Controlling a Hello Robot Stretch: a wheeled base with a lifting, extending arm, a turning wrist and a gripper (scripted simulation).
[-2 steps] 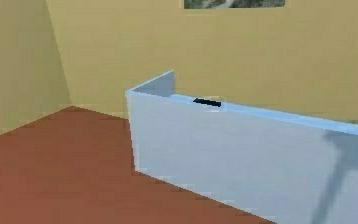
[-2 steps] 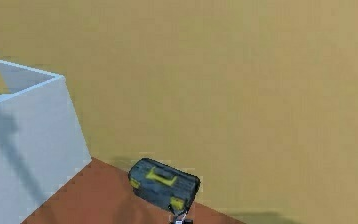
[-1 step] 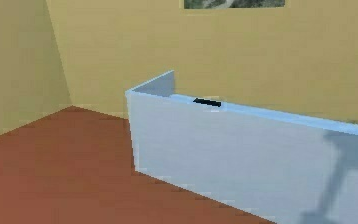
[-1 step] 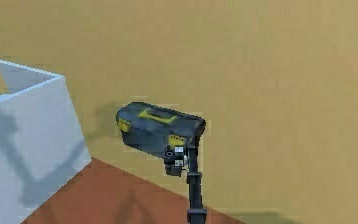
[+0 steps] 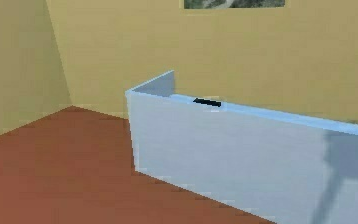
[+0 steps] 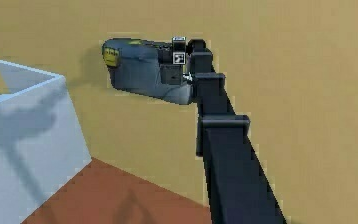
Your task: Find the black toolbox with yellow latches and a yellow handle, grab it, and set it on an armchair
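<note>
Grabbing looks done: the toolbox hangs clear at the fingers, eleven o'clock in the arm side view; their setting I cannot tell. Armchair and set-down remain.

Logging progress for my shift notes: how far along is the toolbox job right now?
Done: finding and grabbing, since the black toolbox with yellow trim hangs at the gripper's far end, clear of the floor. In hand: carrying it. Left: setting it on an armchair; what stands ahead is a pale blue low-walled unit by the yellow wall.
</note>
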